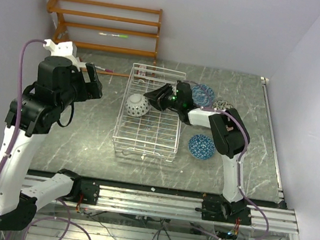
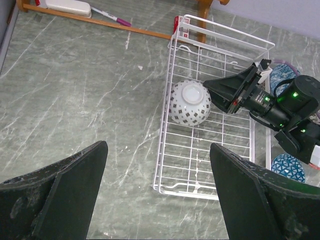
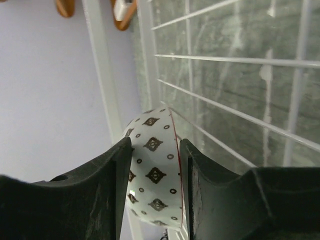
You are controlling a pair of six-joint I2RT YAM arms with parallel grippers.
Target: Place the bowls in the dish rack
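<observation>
The dish rack (image 1: 144,149) lies lengthwise in the middle of the grey marbled table (image 1: 80,138), and one bowl (image 2: 187,107) sits inside it against the left long side. It is turned bottom-up and slightly tilted, its white foot ring and pale diamond-patterned outside showing. The right gripper (image 2: 210,95) reaches into the rack from the right, its tips right at the bowl's side. In the right wrist view its black fingers (image 3: 107,190) stand apart on either side of the bowl's red-edged rim, close against it, but the view does not settle whether they press on it or have let go. The left gripper (image 2: 159,150) hangs raised above the table left of the rack, its jaws spread wide with nothing between them. Two blue bowls (image 1: 203,94) (image 1: 201,146) rest on the table just right of the rack, one near its far end and one near its near end. An orange wooden shelf (image 1: 107,26) stands against the back wall.
</observation>
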